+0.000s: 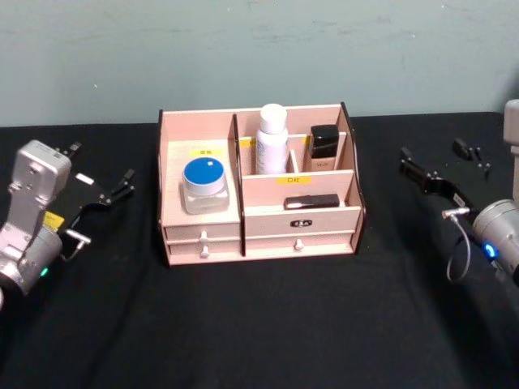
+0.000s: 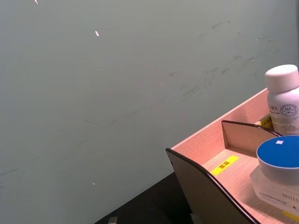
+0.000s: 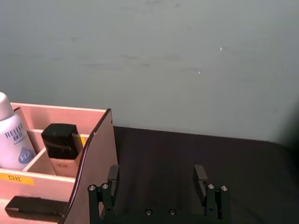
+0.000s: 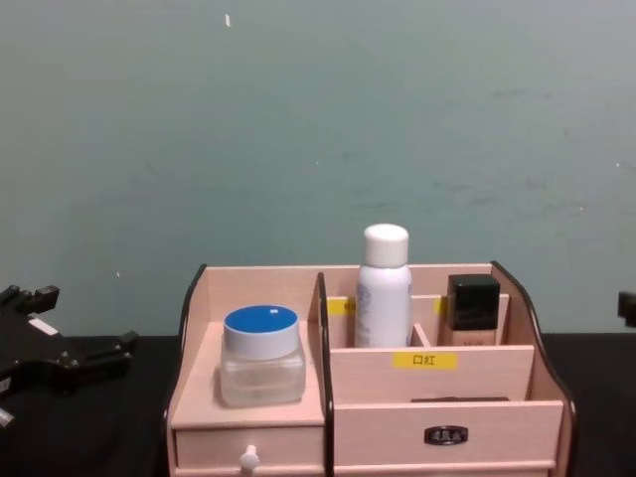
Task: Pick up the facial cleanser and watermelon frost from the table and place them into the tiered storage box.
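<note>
head view black bar [image 1: 312, 201], chest view hides it

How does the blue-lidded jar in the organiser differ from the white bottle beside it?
The jar is squat and wide with a clear body and a flat blue lid; the white bottle is tall and slim with a rounded white cap. The jar sits alone in the left compartment of the organiser, while the bottle stands in a rear compartment right of the divider. Both are upright inside the organiser.
</note>
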{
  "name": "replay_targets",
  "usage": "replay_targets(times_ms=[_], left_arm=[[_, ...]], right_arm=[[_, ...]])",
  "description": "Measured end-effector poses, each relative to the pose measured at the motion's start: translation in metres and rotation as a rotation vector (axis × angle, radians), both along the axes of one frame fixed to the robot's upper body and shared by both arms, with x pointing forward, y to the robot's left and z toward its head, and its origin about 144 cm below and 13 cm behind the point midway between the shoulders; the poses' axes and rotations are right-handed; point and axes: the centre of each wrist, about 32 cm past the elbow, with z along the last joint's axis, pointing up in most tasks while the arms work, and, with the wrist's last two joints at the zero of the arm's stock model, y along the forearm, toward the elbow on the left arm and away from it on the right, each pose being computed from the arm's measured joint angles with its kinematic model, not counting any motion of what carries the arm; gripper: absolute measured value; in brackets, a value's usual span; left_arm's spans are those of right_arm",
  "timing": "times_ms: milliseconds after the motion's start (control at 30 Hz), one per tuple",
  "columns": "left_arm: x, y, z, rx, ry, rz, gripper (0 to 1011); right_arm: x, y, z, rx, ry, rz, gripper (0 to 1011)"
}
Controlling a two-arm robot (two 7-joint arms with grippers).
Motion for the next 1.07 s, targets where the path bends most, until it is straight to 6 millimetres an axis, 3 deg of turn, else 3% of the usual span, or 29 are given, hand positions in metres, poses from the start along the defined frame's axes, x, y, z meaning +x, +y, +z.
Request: replay_targets(times_ms=[1067], left_arm=[[0.0000, 0.0000, 0.0000, 0.000, 0.000, 0.000, 1010]], right_arm=[[-0.0001, 0.0003, 0.0008, 0.001, -0.002, 0.002, 1002]])
